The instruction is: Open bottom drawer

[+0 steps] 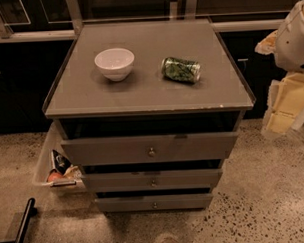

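The grey cabinet (pixel 81 96) has three drawer fronts stacked below its top. The bottom drawer (pixel 125 204) is the lowest and slimmest, with a small round metal knob (pixel 155 205) at its centre. A thin dark gap shows above its front, and its inside is hidden. The middle drawer (pixel 119 181) and the tallest top drawer (pixel 108 150) sit above it, each with a dark gap above. My gripper (pixel 285 106) hangs at the right edge of the view, beside the cabinet's right side, well above and to the right of the bottom drawer, touching nothing.
A white bowl (pixel 114 63) and a green can (pixel 180 69) lying on its side rest on the cabinet top. A pale bin (pixel 43 162) with snack bags stands on the floor at the cabinet's left. A black bar (pixel 23 225) crosses the lower left corner.
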Motion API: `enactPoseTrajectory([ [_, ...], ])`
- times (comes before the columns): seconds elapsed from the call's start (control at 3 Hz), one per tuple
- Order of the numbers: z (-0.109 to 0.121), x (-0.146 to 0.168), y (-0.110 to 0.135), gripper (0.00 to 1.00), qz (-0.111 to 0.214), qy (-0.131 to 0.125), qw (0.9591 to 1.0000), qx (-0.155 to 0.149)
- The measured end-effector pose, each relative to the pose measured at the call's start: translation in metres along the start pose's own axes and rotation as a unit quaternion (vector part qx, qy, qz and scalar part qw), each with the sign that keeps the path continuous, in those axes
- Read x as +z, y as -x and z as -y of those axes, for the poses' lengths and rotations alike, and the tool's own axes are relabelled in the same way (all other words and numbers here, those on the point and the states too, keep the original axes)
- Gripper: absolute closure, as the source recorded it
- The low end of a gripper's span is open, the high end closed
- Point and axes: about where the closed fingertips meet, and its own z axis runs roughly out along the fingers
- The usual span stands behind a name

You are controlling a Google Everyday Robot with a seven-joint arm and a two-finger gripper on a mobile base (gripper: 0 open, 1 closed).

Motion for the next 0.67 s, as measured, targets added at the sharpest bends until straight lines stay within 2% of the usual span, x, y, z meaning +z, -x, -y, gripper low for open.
enactPoseTrajectory([
  [0.67,0.0016,0.0061,0.0005,0.0,0.002,0.004,1.0,0.001],
])
